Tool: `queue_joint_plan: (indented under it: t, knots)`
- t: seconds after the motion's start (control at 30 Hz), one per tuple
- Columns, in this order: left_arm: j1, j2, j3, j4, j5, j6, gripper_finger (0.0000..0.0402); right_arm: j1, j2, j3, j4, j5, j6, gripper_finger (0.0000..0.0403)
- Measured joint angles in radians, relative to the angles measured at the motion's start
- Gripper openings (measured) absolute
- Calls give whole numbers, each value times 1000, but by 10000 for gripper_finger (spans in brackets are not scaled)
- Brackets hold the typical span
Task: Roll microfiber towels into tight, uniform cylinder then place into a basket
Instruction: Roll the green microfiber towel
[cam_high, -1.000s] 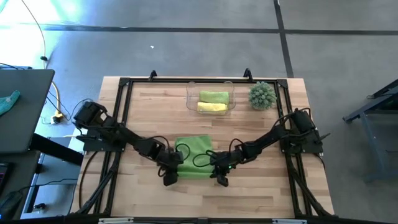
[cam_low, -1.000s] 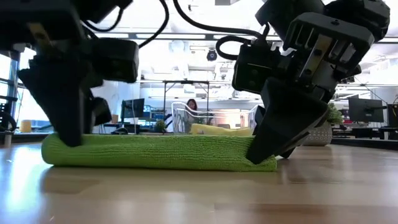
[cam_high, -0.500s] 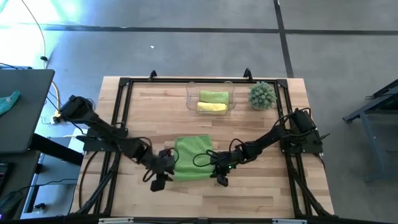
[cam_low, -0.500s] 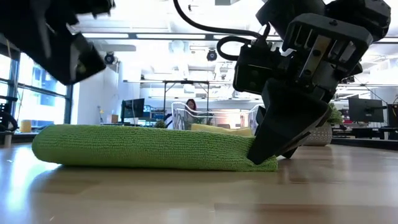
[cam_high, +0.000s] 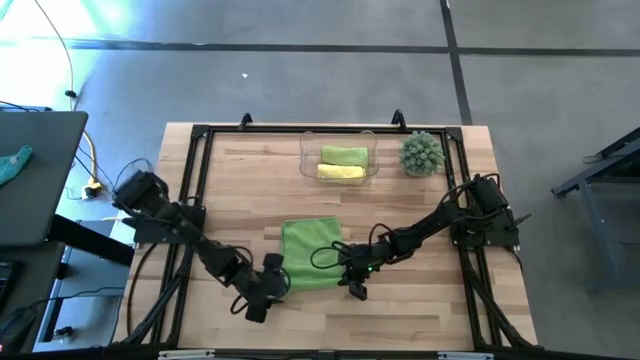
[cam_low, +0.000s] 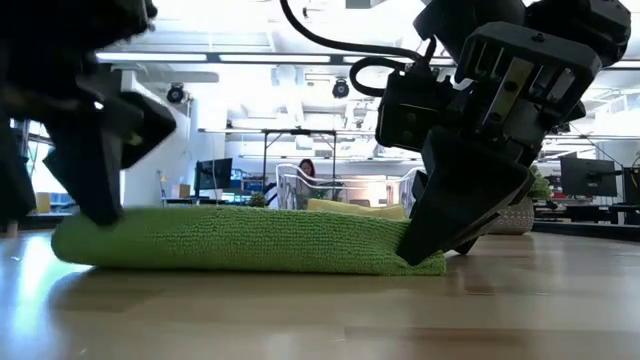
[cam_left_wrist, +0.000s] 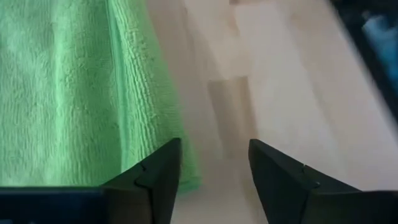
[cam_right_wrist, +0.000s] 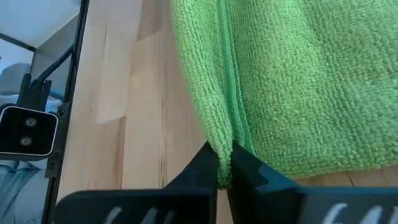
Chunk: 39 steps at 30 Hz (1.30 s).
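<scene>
A lime green towel (cam_high: 311, 250) lies folded on the wooden table (cam_high: 230, 190), resting flat on its underside. My right gripper (cam_high: 348, 281) is shut on its near right corner. My left gripper (cam_left_wrist: 214, 167) is open at the towel's near left corner (cam_left_wrist: 181, 163), low over the table; it also shows in the high view (cam_high: 274, 286). I cannot tell whether its finger touches the cloth. The clear basket (cam_high: 308, 160) at the far side holds one rolled green towel (cam_high: 344, 156) and one rolled yellow towel (cam_high: 340, 172). My right gripper pinches the towel's near right corner (cam_right_wrist: 222, 147) between its two fingers, on a folded edge of more than one layer. The fingers (cam_low: 432, 232) slant down at it from the right. The towel lies on the table, slack.
A spiky green ball plant (cam_high: 422, 154) stands right of the basket. A black frame (cam_high: 196, 160) runs around the table's edges. Bare wood lies left of the towel and between towel and basket. A small teal cloth (cam_high: 14, 160) lies on a side stand, off the table.
My left gripper has come off the towel's left end, risen, then come down part of the way, nearer the table's near edge beside the near left corner. The towel's left end has puffed up thicker. The right gripper has kept still.
</scene>
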Motion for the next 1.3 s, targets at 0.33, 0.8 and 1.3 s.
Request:
queue_joint_plan:
  t: [0.33, 0.8, 1.3]
  knots:
    - [-2, 58, 0, 31, -153, 243, 191, 0, 0, 0, 1, 4, 5, 4]
    - [60, 101, 3, 13, -135, 190, 186, 0, 0, 0, 3, 7, 3, 9]
    - [102, 101, 5, -26, 15, -76, 186, 69, -185, -5, -58, 98, -440, 116]
